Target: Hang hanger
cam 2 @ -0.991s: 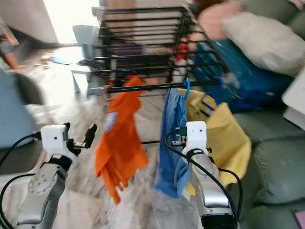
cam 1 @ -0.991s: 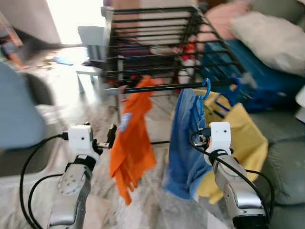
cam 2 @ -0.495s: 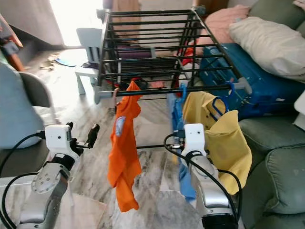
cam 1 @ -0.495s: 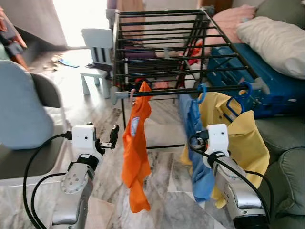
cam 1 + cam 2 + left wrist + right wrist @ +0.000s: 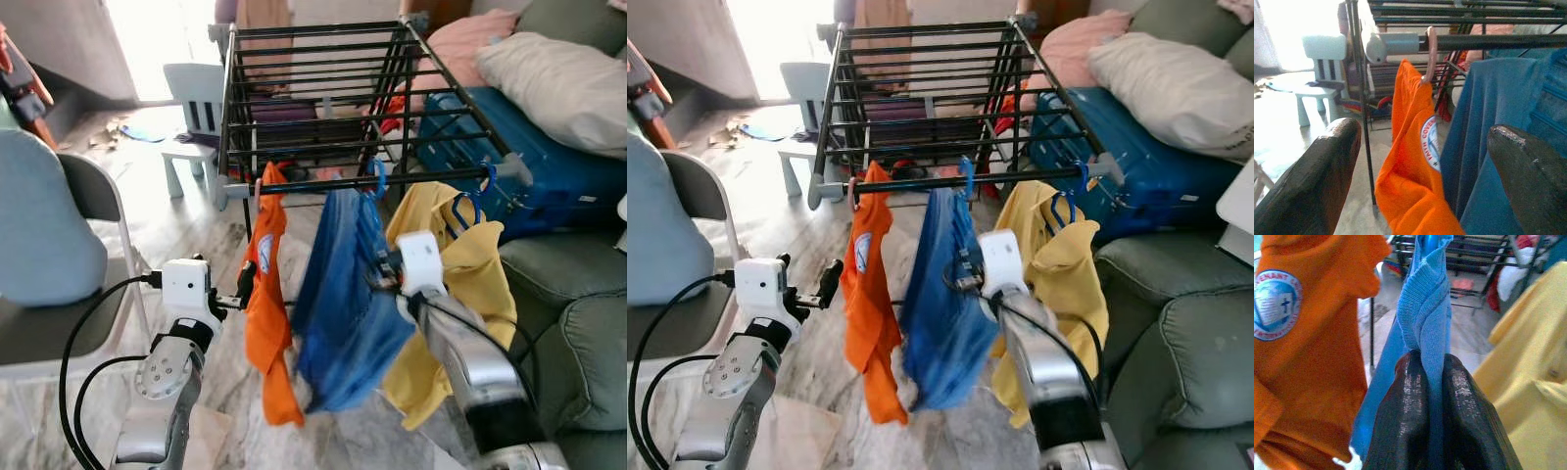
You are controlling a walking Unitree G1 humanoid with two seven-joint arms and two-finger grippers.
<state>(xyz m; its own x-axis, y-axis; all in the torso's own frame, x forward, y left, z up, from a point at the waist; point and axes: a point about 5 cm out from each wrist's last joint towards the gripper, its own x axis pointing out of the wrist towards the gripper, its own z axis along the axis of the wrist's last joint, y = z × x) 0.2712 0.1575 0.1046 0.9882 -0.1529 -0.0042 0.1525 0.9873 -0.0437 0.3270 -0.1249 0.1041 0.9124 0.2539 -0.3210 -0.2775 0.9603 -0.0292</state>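
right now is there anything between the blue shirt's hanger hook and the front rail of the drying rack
Nothing visible. The blue hanger hook already sits over the front rail, between the orange shirt and the yellow shirt. The right gripper is shut on the blue shirt.

A small white chair (image 5: 201,108) stands far beyond the left gripper (image 5: 245,291), a grey folding chair (image 5: 44,255) sits beside that arm, and a blue suitcase (image 5: 534,166) lies beyond the right gripper (image 5: 377,279).
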